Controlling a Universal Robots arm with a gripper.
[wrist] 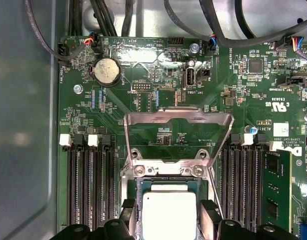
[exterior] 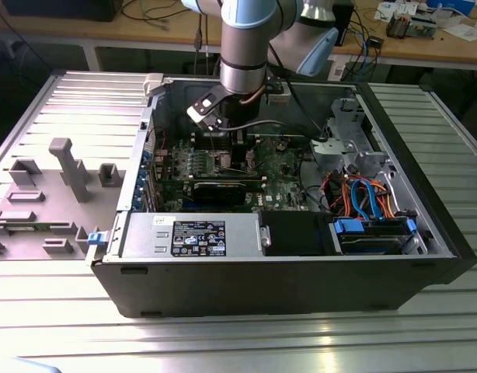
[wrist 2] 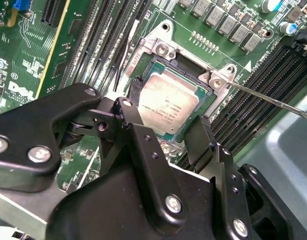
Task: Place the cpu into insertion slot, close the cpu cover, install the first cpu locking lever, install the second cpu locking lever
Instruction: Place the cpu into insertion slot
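Though the cpu (wrist: 169, 215) already lies flat in the slot (wrist 2: 163, 64), silver top up, nothing past that first step looks done. The tool (wrist 2: 166, 110) straddles the cpu in both wrist views; whether it clamps the chip or merely brackets it I cannot tell.

The cover (wrist: 177, 115) is swung open on its hinge at the slot's edge, with bare board (wrist: 118, 115) showing through its window, so closing it is left to do. One lever (wrist 2: 273, 102), a thin rod, juts free from a corner of the slot out over the memory slots, unlatched. The other lever I cannot make out. By my reckoning, one step of four is done or nearly so.

In the exterior view the arm (exterior: 242, 47) reaches into the case (exterior: 262, 287) at about 11 o'clock from the case's middle, and the case stands on the table (exterior: 223, 342).

As for writing, white print dots the board, faint marks sit on the cpu's top, and a dark sticker (exterior: 198, 237) lies on the power supply at 7 o'clock; I read none of it out.
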